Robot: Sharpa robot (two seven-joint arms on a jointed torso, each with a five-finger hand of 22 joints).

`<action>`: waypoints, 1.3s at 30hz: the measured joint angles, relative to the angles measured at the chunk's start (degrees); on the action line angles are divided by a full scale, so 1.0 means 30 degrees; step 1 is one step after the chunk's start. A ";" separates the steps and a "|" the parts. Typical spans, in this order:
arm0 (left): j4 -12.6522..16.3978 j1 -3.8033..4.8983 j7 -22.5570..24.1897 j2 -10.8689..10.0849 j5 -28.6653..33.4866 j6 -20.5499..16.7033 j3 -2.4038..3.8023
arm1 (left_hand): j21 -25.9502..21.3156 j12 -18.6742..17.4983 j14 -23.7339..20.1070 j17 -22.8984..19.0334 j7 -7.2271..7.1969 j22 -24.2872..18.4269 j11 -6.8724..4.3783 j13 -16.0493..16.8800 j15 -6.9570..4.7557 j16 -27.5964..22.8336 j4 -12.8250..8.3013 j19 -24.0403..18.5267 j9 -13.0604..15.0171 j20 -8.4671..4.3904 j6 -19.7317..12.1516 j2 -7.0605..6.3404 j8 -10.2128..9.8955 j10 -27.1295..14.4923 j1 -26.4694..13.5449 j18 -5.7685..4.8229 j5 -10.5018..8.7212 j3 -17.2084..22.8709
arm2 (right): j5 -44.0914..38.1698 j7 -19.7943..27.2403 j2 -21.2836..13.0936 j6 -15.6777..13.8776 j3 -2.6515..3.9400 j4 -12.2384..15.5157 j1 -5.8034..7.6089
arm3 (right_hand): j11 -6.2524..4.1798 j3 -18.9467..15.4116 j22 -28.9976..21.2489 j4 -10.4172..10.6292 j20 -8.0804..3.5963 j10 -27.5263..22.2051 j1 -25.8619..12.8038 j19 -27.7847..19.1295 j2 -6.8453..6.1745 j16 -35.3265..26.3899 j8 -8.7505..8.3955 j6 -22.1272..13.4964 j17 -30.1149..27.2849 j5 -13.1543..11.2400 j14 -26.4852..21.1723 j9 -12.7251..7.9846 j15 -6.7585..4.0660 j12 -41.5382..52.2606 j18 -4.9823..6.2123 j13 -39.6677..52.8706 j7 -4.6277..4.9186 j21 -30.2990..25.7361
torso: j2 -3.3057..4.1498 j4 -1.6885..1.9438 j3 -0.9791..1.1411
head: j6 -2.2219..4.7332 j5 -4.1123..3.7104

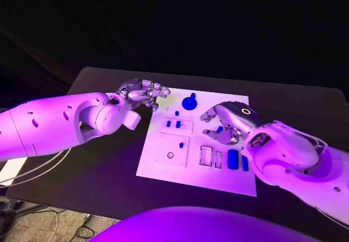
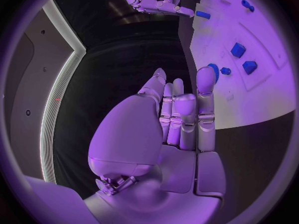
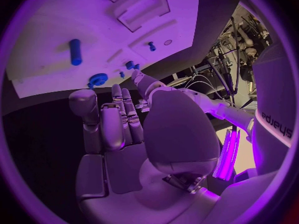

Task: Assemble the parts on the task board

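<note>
Head view: left hand (image 1: 146, 94) at task board (image 1: 200, 176) corner, fingers curled, empty.

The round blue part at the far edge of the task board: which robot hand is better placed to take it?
Probably the left robot hand: it hovers open beside the round blue part, while the right robot hand hangs nearer the board's middle.

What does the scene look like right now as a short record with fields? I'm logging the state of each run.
surface: black table
task board: white plate in the middle of the table
parts: small blue pieces on the board, among them a round blue part near its far edge and a long blue part near the right arm
left hand: above the board's far left corner, holds nothing
right hand: above the board's right side, fingers curled; holds nothing
</note>
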 measured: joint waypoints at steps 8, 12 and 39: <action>0.0107 0.0000 0.0184 -0.0005 0.0176 0.0063 -0.0001 | 0.0000 0.0000 0.0000 -0.0002 0.0000 0.0000 0.0000 0.0001 0.0000 0.0000 0.0000 0.0001 0.0000 0.0000 0.0001 0.0000 0.0000 0.0000 0.0000 -0.0001 0.0000 0.0000 | 0.1701 0.0252 -0.1766 0.0273 0.0309 -0.0493 0.0258 | 0.0119 -0.4350 -0.0330 0.0431 0.0005 -0.0968 0.1070 0.0004 0.0273 0.0272 0.0000 -0.0500 0.0392 -0.0123 0.0000 0.0001 0.0002 0.0167 -0.0001 0.0001 -0.0484 -0.0254 | -0.0077 -0.0346 0.0013 | 0.0385 -0.0218; 0.0105 0.0000 0.0311 0.0000 0.0281 0.0091 -0.0001 | 0.0000 0.0000 -0.0001 -0.0026 0.0000 0.0000 -0.0069 0.0001 0.0000 0.0000 0.0000 0.0000 0.0000 0.0000 0.0000 0.0000 0.0000 -0.0070 0.0000 -0.0001 0.0000 0.0001 | 0.1539 0.0353 -0.1956 0.0622 0.0330 -0.0783 0.0245 | 0.0140 -0.5304 -0.0406 0.1072 0.0005 -0.1453 0.1514 0.0004 0.0332 0.0271 0.0000 -0.0534 0.0377 -0.0035 0.0002 0.0001 0.0025 0.0167 0.0001 0.0001 -0.0684 -0.0336 | -0.0095 -0.0419 0.0029 | 0.0584 -0.0381; 0.0076 -0.0004 0.0574 0.0199 0.0996 0.0358 -0.0001 | -0.0080 0.0000 0.0000 -0.0037 0.0065 0.0001 -0.0069 -0.0013 0.0000 0.0000 0.0000 0.0000 0.0000 0.0000 -0.0064 0.0102 -0.0001 -0.0069 0.0102 0.0000 0.0000 0.0001 | 0.0802 0.0790 -0.0103 0.1855 0.0162 -0.2305 -0.0191 | -0.0123 -0.3782 0.0863 0.2043 0.0080 0.0475 0.3207 0.0631 0.2037 0.1229 0.0001 0.0033 0.1409 -0.0194 0.0005 0.0014 0.0224 0.0833 0.0000 -0.0024 -0.0139 0.0543 | -0.0068 -0.0361 -0.0002 | 0.0701 -0.0505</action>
